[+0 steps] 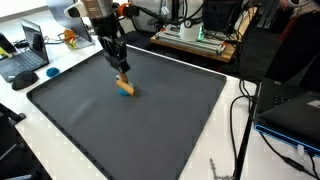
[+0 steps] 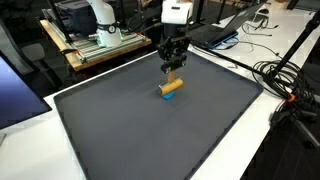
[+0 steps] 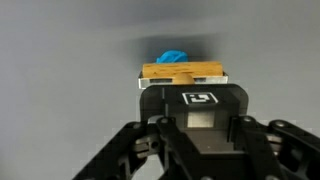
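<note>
Gripper [image 3: 184, 92] fills lower wrist view; fingers closed on handle of tan wooden roller w/ separate blue lump by it, roller lying crosswise beyond the pads. In both exterior views arm stands approx. vertical over far-centre of dark mat [image 1: 150, 130], roller low at mat surface; contact w/ mat can't be told. Laptop [image 1: 24, 60] on white table beside mat corner, well apart from roller

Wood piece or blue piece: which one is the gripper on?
The wood roller: tan, sitting right at the tips of the gripper, which is shut on it. The blue piece sticks out beyond the roller, farther from the gripper.
</note>
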Tool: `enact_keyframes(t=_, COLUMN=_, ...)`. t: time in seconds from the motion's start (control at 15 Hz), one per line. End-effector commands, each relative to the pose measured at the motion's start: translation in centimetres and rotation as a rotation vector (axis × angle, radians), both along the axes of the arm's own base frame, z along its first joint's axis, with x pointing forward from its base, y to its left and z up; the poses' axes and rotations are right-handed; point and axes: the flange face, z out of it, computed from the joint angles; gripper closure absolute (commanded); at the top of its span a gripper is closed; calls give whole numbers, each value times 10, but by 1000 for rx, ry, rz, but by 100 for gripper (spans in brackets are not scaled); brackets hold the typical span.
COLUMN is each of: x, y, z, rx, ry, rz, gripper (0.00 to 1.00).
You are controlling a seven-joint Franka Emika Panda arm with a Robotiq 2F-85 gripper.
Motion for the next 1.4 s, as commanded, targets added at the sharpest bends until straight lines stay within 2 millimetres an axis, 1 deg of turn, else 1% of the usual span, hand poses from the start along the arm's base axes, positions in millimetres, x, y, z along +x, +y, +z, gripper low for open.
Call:
enact_keyframes(t=0.0, x=-5, y=4, z=-20, rx=-4, ry=71, rz=30, gripper=79)
enact_keyframes(t=0.53, x=-9, y=6, z=-25, rx=6, ry=135, rz=59, gripper=79)
enact_keyframes(t=0.73, x=-7, y=7, z=-31, rx=0, ry=142, rz=50, gripper=79)
enact_keyframes(t=0.87, x=-4, y=8, z=-26, rx=-1, ry=129, rz=51, gripper=79)
enact_keyframes(t=1.07, x=-9, y=9, z=-20, rx=-10, ry=148, rz=56, gripper=79)
enact_keyframes(t=1.33, x=-21, y=10, z=4, rx=-18, ry=148, rz=48, gripper=79)
